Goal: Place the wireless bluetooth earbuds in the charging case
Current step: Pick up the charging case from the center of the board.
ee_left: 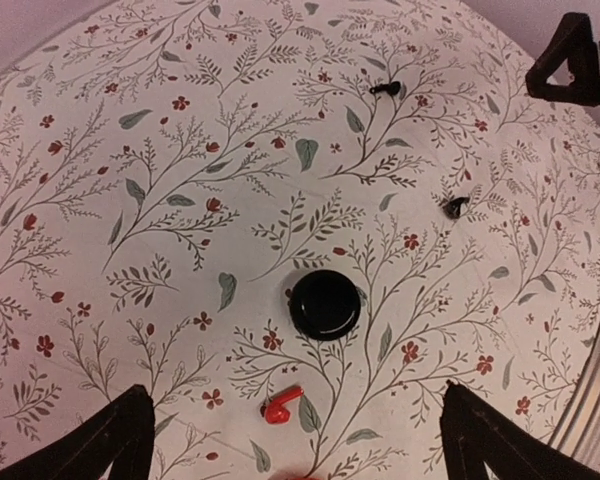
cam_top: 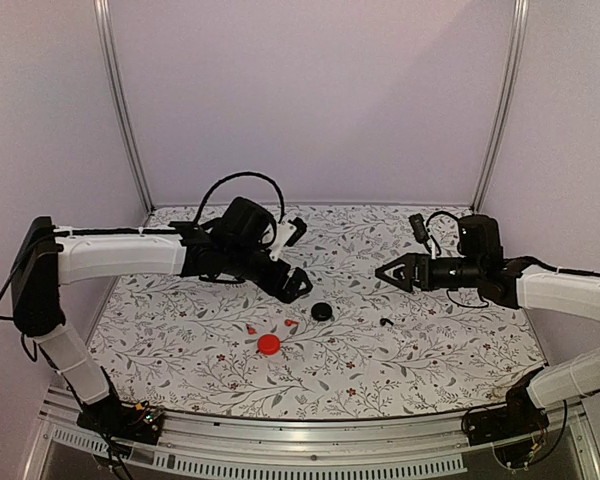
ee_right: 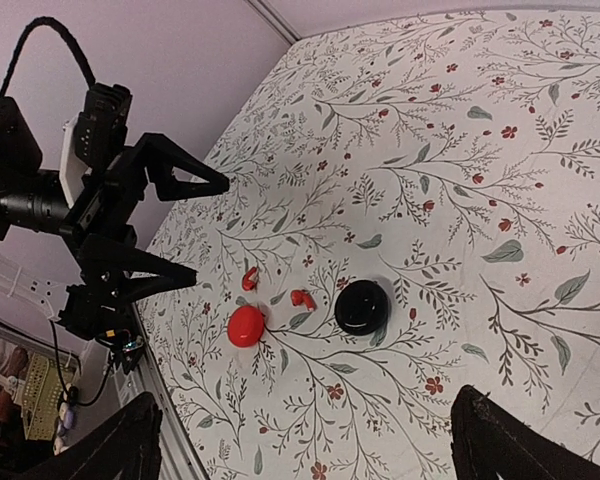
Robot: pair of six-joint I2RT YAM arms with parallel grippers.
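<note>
A round black case [cam_top: 322, 311] and a round red case [cam_top: 269, 344] lie shut on the flowered tablecloth. Two red earbuds [cam_top: 251, 329] [cam_top: 291, 322] lie beside the red case. A black earbud [cam_top: 386, 322] lies to the right. My left gripper [cam_top: 300, 262] is open and empty, above and left of the black case. Its wrist view shows the black case [ee_left: 325, 304], one red earbud [ee_left: 280, 404] and two black earbuds [ee_left: 383, 88] [ee_left: 455, 206]. My right gripper [cam_top: 385, 270] is open and empty, above the cloth right of the black case [ee_right: 362, 307].
The right wrist view shows the red case [ee_right: 246, 326], both red earbuds [ee_right: 249, 278] [ee_right: 302, 298] and the left gripper [ee_right: 205, 230] beyond them. Metal posts and plain walls close the back and sides. A metal rail [cam_top: 310, 425] runs along the near table edge.
</note>
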